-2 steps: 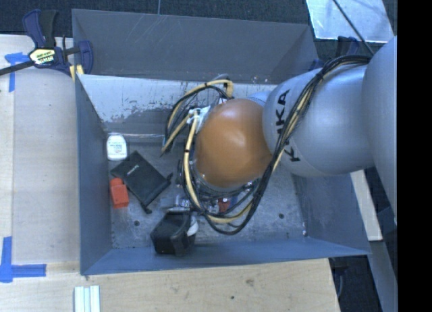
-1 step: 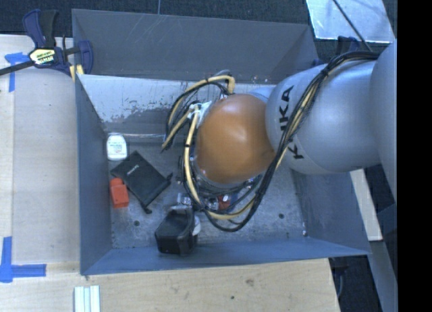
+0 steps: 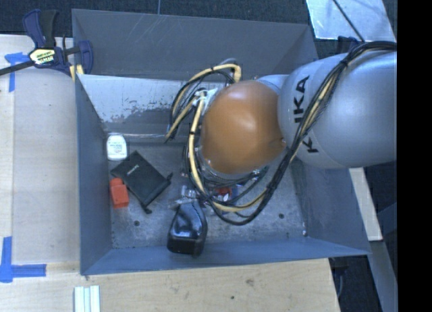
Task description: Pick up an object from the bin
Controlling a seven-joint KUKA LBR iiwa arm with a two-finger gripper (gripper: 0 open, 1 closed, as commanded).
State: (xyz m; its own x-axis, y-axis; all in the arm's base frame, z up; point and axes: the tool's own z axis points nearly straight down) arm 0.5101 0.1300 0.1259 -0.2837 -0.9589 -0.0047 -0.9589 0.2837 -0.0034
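Note:
My gripper (image 3: 185, 199) is mostly hidden under the arm's orange cover, with just a small metal part of it showing at the cover's lower left edge. Right below that part, a glossy black rounded object (image 3: 187, 230) lies against the bin's front wall. Whether the gripper touches it is hidden. A flat black square piece (image 3: 140, 178) lies to the left, turned like a diamond. Beside its left corner sits a small orange-red block (image 3: 119, 193).
A small white object (image 3: 116, 146) rests near the back left of the floor. The arm and its cables cover the middle and right of the bin.

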